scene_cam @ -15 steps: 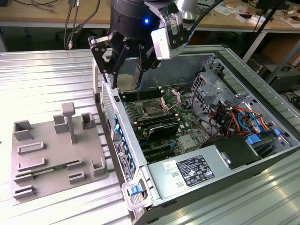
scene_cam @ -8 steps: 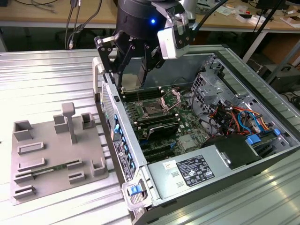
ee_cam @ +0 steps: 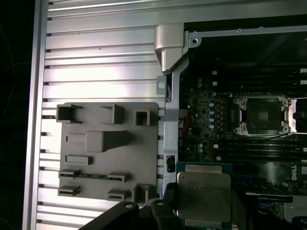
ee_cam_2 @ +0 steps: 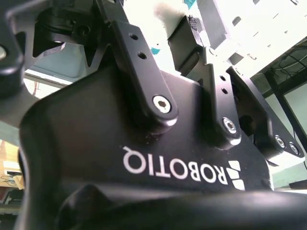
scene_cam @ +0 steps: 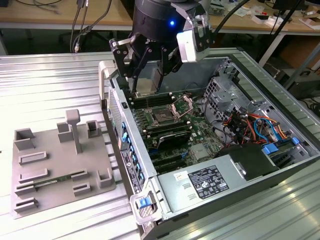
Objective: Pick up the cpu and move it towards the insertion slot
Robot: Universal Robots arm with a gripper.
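— Checking the hand (scene_cam: 148, 75) first: what is it carrying?

— The cpu (scene_cam: 144, 86). Its fingers (ee_cam: 168, 213) are drawn in narrow on two opposite edges of the chip, and the pale silver lid shows between them. The chip hangs in the air over the green board, just inside the wall of the open computer case (scene_cam: 260, 100) that faces the grey fixture plate (scene_cam: 60, 165). It touches neither the plate nor the desk (scene_cam: 45, 85).

— Which way is the insertion slot from there?

— In the exterior view the insertion slot (scene_cam: 162, 116) sits at about five o'clock from the hand. It is near, but lower, down on the board. Its shiny retention frame (scene_cam: 184, 104) stands swung open at about two o'clock from the socket, so the dark square lies bare. The plate is well apart from the hand, off at eight o'clock.

— Any long axis to line up?

— Hardly, since the chip is all but square. In the first wrist view its edges run about parallel with the socket's edges. I judge the gap to be one of travel across and down rather than of turning.

— Is the grip sound?

— It looks level and centred, though I cannot see how firmly the pads bear.
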